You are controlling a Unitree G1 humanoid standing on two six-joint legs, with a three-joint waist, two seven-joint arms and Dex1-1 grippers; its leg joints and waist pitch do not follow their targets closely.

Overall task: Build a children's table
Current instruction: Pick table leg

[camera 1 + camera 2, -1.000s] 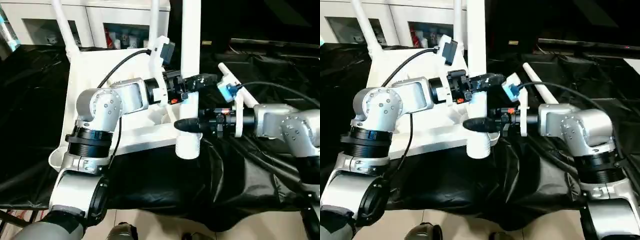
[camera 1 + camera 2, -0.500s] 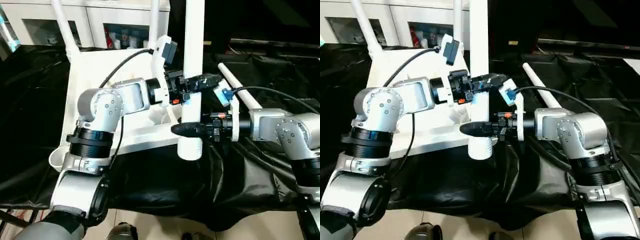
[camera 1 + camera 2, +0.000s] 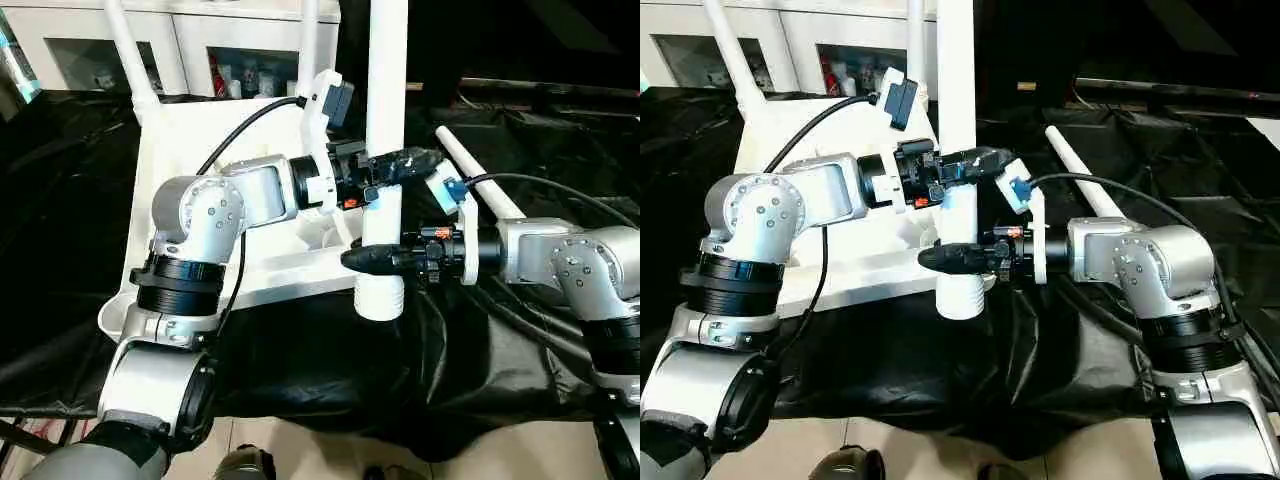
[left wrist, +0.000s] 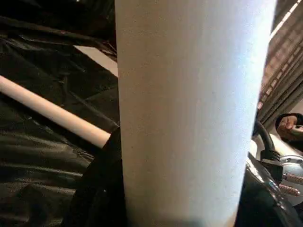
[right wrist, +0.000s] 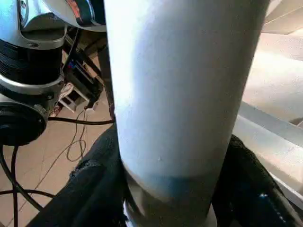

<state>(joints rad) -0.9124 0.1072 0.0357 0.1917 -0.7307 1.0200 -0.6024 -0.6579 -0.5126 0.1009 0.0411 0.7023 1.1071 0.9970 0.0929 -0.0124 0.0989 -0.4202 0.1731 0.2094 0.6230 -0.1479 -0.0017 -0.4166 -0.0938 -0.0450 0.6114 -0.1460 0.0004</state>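
Tools — left, right — around upright white leg, unmarked.

Black sheeting covering the counter and draping over its near edge, white cabinets standing along the back, pale tiled floor showing below

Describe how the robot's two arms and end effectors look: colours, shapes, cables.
Both arms are silver metal with rounded elbow housings and black ribbed joint rings. The left arm carries a black cable looping to a white wrist bracket with a dark camera. The right arm has black cables and a white bracket with a blue part. The left end effector and the right end effector have black fingers.
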